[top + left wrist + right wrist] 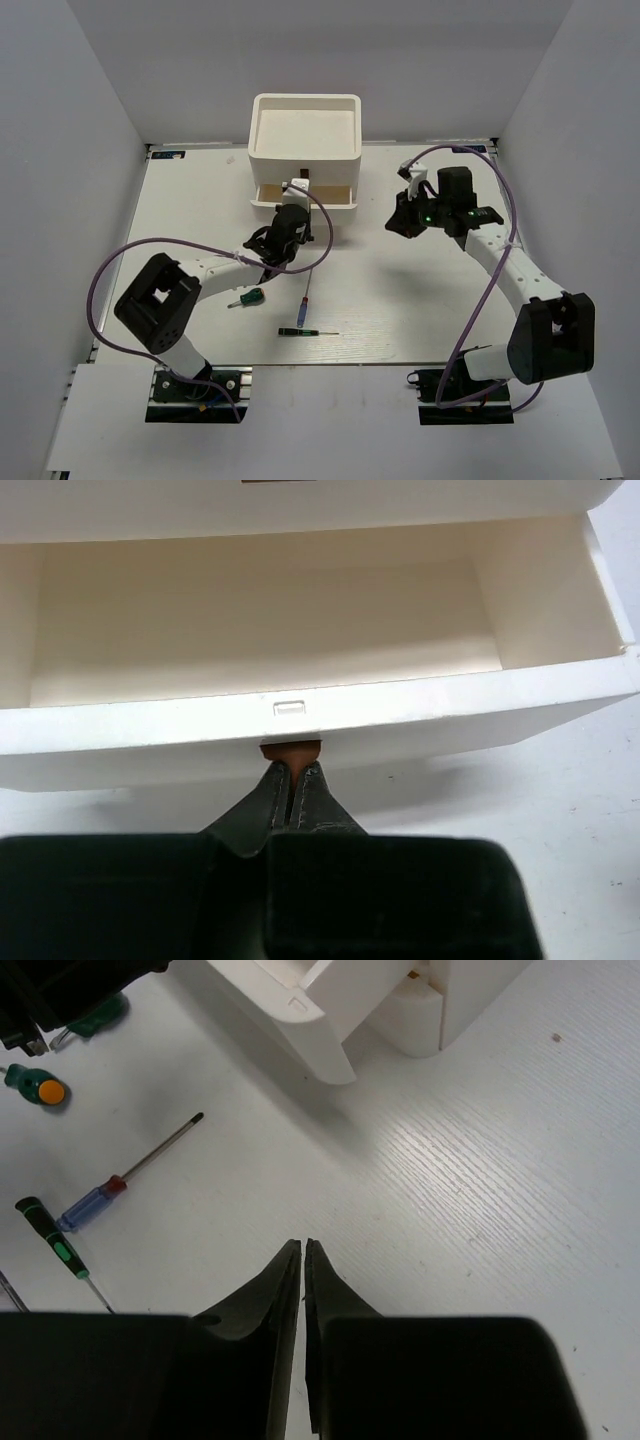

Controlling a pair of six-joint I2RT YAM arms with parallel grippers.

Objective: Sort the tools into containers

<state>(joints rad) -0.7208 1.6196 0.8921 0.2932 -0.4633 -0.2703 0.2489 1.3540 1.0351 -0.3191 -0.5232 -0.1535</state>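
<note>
Pinching the one small brown tab of the single pulled-out white plastic drawer, the left gripper is clamped tight at the white square stacked organizer. The right gripper hangs over the white table, its fingers all but together on nothing. Four tools lie loose there: an orange-capped stubby green-handled screwdriver, a second green-handled screwdriver that is half hidden, one slim red-blue-handled screwdriver, and one thin black-green precision screwdriver.

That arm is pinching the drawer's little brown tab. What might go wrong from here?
The left gripper holds only the small brown tab, so it might slip off. A hard pull might drag the whole white organizer instead. The red-blue screwdriver lies close to that arm and might get knocked.
</note>
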